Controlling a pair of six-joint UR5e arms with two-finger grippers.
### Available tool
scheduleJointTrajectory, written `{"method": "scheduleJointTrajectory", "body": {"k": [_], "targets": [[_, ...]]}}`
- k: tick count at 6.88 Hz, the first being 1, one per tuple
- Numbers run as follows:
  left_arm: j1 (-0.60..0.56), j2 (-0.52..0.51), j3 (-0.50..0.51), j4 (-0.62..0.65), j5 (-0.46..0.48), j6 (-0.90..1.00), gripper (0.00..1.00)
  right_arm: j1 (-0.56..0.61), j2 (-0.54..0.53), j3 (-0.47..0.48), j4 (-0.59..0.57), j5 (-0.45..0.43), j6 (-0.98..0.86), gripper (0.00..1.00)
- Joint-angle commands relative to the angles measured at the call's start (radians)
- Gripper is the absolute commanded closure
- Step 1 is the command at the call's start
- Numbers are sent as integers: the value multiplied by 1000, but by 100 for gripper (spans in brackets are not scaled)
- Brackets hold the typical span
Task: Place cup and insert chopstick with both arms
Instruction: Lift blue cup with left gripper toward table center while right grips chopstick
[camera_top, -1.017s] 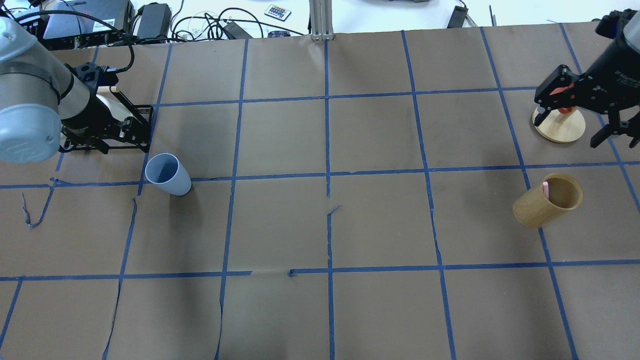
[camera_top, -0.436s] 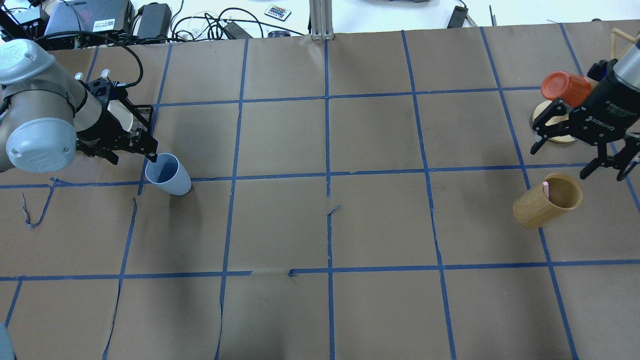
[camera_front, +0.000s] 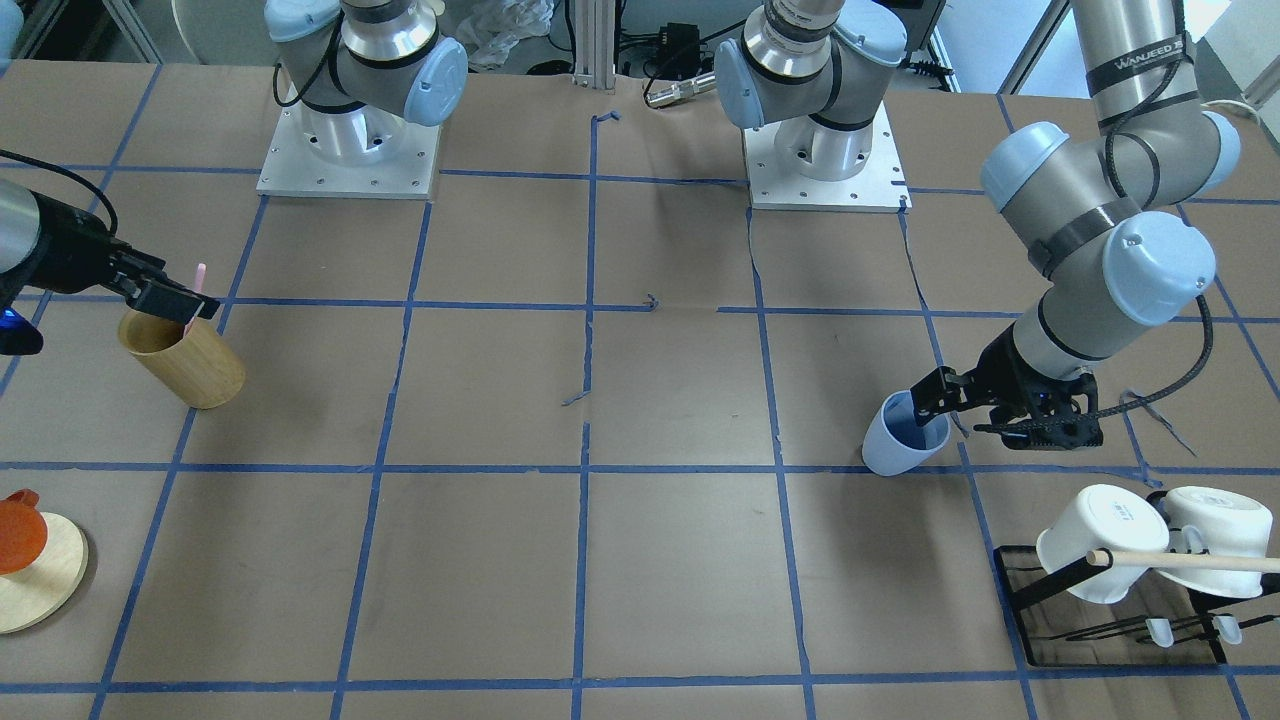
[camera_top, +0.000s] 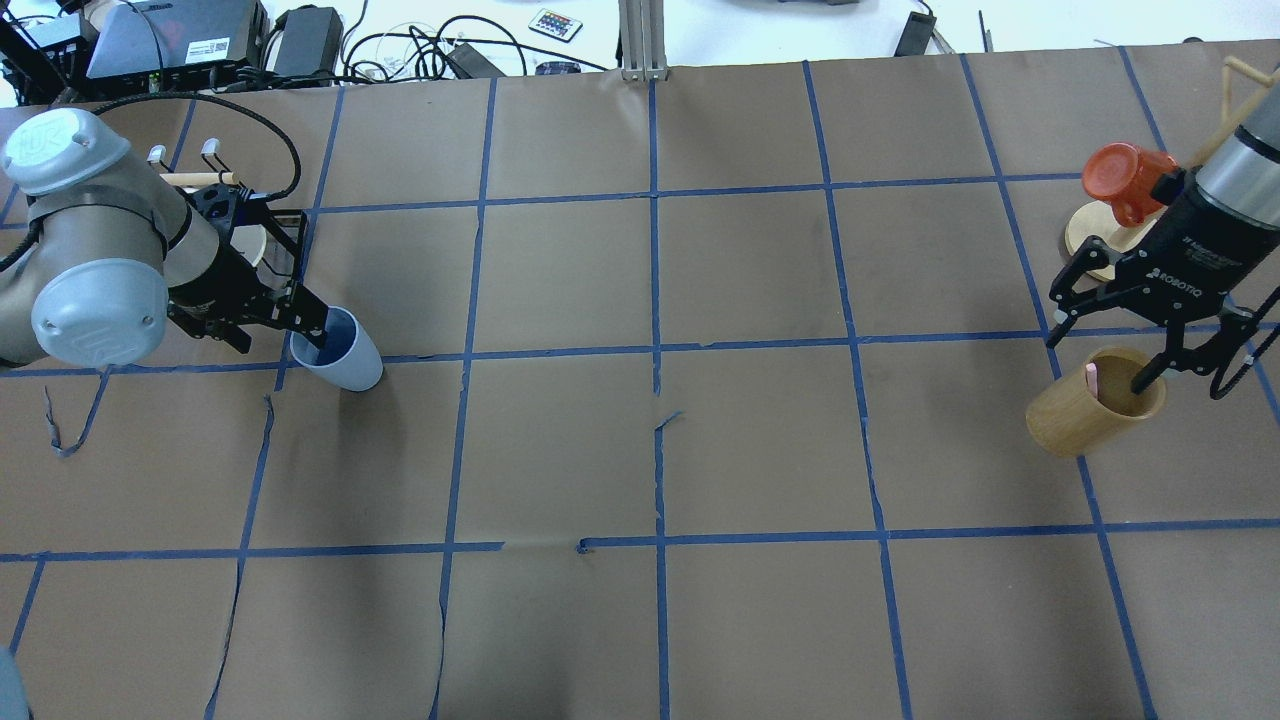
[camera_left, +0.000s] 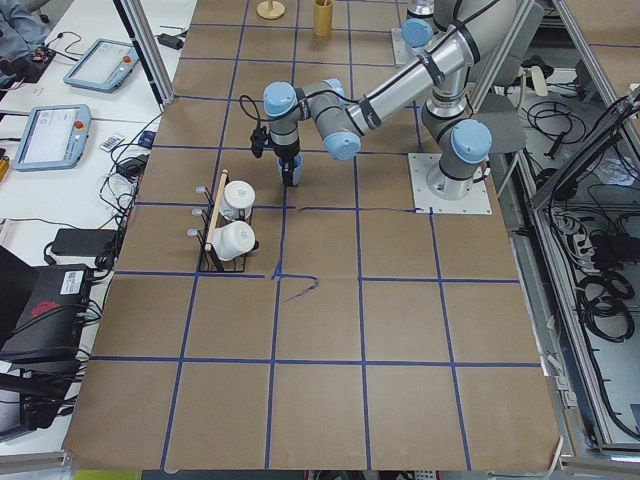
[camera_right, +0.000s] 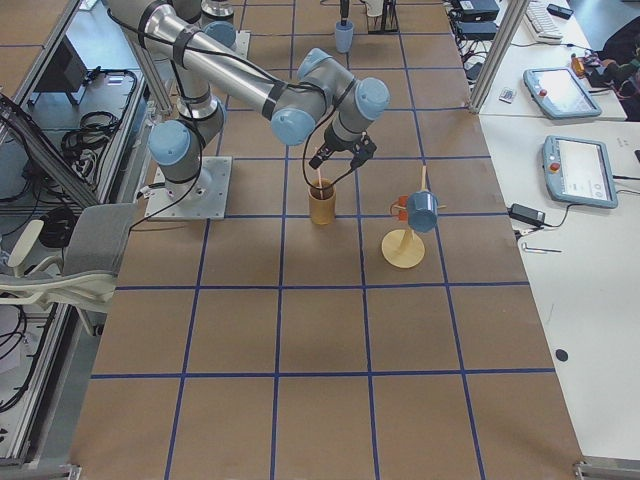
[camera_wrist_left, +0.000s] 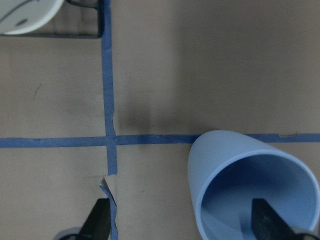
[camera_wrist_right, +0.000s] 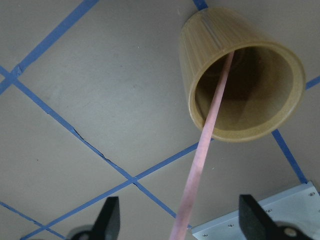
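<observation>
The pale blue cup (camera_top: 338, 352) stands on the table at the left in the top view, at the right in the front view (camera_front: 903, 440) and the left wrist view (camera_wrist_left: 252, 187). My left gripper (camera_top: 285, 335) is open and straddles the cup's wall, with one finger (camera_wrist_left: 265, 222) inside the cup and the other outside. The pink chopstick (camera_top: 1091, 377) leans in the tan bamboo cup (camera_top: 1090, 405) at the right and sticks out above its rim (camera_wrist_right: 207, 135). My right gripper (camera_top: 1100, 358) is open just above the bamboo cup, a finger on each side of the chopstick, not touching it.
A black rack with two white mugs (camera_front: 1100, 545) and a wooden rod (camera_front: 1185, 560) stands just beyond the blue cup. An orange cup (camera_top: 1125, 175) hangs on a round wooden stand (camera_front: 40, 580) behind the bamboo cup. Blue tape lines grid the brown paper.
My left gripper has come down to the blue cup and put one finger inside it. My right gripper has come down toward the bamboo cup, around the chopstick.
</observation>
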Motion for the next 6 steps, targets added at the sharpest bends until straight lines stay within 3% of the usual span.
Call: {"method": "scheduleJointTrajectory", "body": {"k": [1,3,5,6], "targets": [[0,-6,-3,0,-1,25,76,-14,0,3,14,-1,7,49],[-5,-6,-3,3,-2,48,89,-24,0,-1,15,1,7,49],[-14,3,-1,3,-36,48,100,-26,0,3,21,1,7,61],[-34,29,8,-19,-127,39,100,-26,0,3,21,2,9,62]]}}
